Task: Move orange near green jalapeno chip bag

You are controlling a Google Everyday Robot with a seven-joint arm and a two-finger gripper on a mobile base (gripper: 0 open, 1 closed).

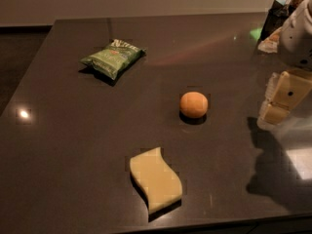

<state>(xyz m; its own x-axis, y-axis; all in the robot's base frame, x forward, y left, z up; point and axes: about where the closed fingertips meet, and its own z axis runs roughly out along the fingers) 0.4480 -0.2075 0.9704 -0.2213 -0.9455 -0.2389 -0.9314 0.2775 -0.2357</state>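
Fruit first: the orange (193, 105) sat alone a little right of the middle of the dark, glossy surface (73, 145), with a small shadow pooled under its near side. The green jalapeno chip bag (113, 57) lay well apart from it, toward the far left. It rested flat at a slant, with its white lettering at the farther end and a small red mark just below that. Open surface ran between bag and orange, and the two did not touch.

Nearer the front edge, a pale yellow sponge (156, 179) with wavy sides lay flat, left of and in front of the orange and apart from it.

At the right edge, the pincer (280, 100) showed as cream-coloured blocks hanging beneath the white, rounded arm (300, 33). It stood to the right of the orange, well clear of it, and far from the bag. The pincer was wide apart. A dark arm shadow (273, 169) spread over the surface in front of it.

Some dark packages (275, 16) stood at the far right corner, partly behind the arm. A bright glint (23, 113) marked the surface near its left edge.
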